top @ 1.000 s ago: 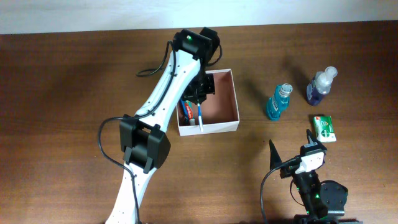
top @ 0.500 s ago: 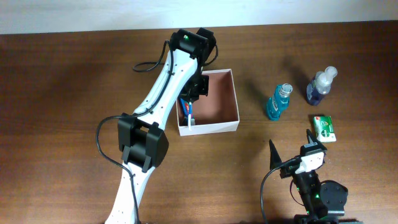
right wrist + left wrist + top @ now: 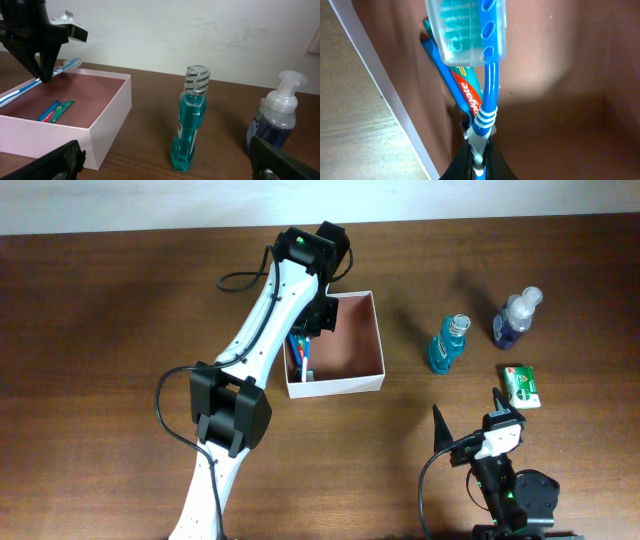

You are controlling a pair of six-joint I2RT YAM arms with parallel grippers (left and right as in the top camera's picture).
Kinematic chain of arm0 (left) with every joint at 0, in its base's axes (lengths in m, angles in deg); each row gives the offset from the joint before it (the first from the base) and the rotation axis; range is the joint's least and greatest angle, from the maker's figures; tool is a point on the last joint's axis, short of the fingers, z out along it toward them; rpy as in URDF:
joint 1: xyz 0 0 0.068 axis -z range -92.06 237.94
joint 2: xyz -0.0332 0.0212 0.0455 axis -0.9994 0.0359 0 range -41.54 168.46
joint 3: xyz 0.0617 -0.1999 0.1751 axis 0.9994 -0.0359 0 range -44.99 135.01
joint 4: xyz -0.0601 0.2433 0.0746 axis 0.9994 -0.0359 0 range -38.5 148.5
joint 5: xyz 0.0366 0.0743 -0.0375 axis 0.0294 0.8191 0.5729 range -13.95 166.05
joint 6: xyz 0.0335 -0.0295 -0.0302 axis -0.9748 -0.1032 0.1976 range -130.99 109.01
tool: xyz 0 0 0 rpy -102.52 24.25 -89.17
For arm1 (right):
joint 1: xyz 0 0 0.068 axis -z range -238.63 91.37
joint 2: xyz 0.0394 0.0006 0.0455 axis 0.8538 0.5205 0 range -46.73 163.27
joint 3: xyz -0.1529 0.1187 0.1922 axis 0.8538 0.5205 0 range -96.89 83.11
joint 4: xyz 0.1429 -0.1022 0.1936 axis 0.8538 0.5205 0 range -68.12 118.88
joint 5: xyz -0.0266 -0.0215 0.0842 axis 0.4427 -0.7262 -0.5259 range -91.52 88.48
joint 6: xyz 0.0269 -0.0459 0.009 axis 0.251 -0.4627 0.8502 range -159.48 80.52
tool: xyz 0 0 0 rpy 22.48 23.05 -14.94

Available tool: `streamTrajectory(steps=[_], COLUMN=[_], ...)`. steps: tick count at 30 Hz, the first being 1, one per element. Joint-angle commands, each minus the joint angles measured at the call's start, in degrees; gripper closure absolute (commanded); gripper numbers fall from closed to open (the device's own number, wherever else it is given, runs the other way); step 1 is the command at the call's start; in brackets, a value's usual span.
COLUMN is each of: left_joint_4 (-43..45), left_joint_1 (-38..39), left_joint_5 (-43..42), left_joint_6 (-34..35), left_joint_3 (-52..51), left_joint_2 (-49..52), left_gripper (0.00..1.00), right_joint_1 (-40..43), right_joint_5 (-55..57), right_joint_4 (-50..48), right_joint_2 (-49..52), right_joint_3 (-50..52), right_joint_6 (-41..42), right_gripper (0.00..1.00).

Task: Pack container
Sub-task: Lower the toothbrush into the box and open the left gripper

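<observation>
Pinching a blue toothbrush, the left gripper hung over the container's left side; the right gripper stood spread, well apart from it.

The left arm has white links, black joint housings and a looping black cable; the right arm is mostly black

Overhead and both wrist views on container
</observation>
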State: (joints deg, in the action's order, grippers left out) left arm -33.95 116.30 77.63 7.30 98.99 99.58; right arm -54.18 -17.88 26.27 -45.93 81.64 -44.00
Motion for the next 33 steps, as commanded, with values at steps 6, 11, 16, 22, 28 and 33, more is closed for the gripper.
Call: streamTrajectory(steps=[6, 11, 16, 22, 28, 33], left_joint_4=[0.35, 0.26, 0.33, 0.5, 1.53, 1.79], left_joint_1=[-0.46, -0.46, -0.46, -0.46, -0.44, -0.42], left_joint_5=[1.68, 1.33, 1.18, 1.92, 2.34, 2.36], left_joint_6=[-2.12, -0.76, -3.21, -5.35, -5.38, -6.4], left_joint_3=[-0.44, -0.44, -0.44, -0.5, -2.08, -4.39], left_joint_2=[-1.95, -1.95, -1.95, -1.95, -1.95, -1.95], left_gripper=[0.98, 0.98, 0.98, 0.98, 0.98, 0.98], right_joint_1=[-0.22, -0.22, -0.22, -0.22, -0.22, -0.22], right_joint_5=[0.48, 0.48, 0.48, 0.48, 0.48, 0.48], right_joint_4=[-0.11, -0.11, -0.11, -0.11, -0.11, -0.11], right_joint_2=[-0.44, -0.44, -0.44, -0.44, -0.44, -0.44], right_joint_3=[0.57, 0.57, 0.57, 0.57, 0.57, 0.57], right_joint_6=[0.24, 0.24, 0.24, 0.24, 0.24, 0.24], right_gripper=[0.02, 0.02, 0.02, 0.01, 0.02, 0.02])
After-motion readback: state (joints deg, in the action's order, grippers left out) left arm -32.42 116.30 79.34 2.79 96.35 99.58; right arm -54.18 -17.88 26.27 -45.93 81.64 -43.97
